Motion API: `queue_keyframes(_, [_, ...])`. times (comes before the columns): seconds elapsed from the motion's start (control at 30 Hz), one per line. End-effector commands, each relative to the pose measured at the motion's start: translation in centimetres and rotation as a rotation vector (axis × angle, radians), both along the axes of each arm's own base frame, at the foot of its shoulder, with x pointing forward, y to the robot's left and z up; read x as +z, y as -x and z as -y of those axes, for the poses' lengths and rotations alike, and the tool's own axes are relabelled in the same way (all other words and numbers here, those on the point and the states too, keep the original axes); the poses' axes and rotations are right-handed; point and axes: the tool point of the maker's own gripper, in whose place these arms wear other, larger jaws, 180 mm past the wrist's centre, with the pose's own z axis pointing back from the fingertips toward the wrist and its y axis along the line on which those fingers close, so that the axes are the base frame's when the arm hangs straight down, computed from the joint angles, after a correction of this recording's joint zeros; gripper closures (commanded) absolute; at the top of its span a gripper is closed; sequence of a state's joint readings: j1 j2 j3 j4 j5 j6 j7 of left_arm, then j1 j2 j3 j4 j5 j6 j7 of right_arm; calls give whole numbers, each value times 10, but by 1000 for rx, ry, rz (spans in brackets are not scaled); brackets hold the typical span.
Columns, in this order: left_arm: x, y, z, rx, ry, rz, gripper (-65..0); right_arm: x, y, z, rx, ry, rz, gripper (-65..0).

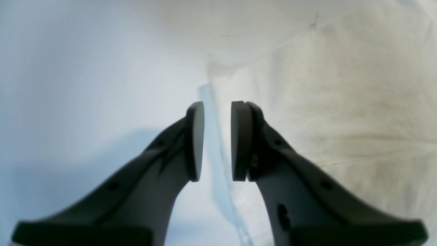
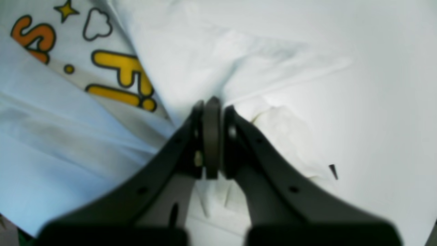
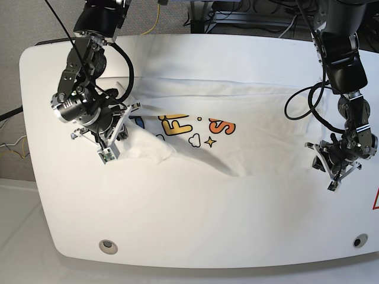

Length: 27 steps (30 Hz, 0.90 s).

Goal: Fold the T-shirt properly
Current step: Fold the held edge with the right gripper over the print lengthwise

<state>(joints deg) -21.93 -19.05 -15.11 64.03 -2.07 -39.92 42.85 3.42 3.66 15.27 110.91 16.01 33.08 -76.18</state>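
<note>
The right gripper point(image 2: 212, 136) at centre frame in its wrist view is clenched, pads pressed flat together, on a fold of the T-shirt point(image 2: 191, 61); yellow and orange letters, a cloud and a star sit at upper left. The left gripper point(image 1: 217, 140) is partly shut, its pads apart over the shirt's edge, white cloth to the right. In the base view the T-shirt point(image 3: 249, 118) lies rumpled across the upper middle of the white table point(image 3: 195, 231).

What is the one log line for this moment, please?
left gripper: partly shut, at T-shirt edge | right gripper: shut on T-shirt fold | fold: not finished
</note>
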Motion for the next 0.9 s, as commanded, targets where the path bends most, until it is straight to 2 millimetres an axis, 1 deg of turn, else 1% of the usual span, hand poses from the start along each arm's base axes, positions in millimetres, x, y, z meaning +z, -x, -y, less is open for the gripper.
queue_keyframes(0.0, [23,-15,-5,0,-12,65,-126,10,-2,-1,22,-21,41,0])
queue_keyframes(0.23, [24,-16,-5,-1,-12,74,-126,7,11,6,36,-19,27,0])
queue_keyframes(0.43, [29,-22,-2,-12,-4,130,-126,4,21,31,-17,12,12,0])
queue_keyframes(0.53, [23,-17,-3,-16,-10,127,-126,4,25,46,-30,45,1,0])
queue_keyframes(0.63, [23,-17,-2,-20,-11,140,-126,1,31,58,-40,75,-14,0])
queue_keyframes(0.77, [23,-17,-2,-21,-9,144,-127,-1,38,70,-43,107,-31,0])
queue_keyframes(0.87, [24,-17,-2,-21,-10,146,-127,-4,43,75,-41,124,-49,0])
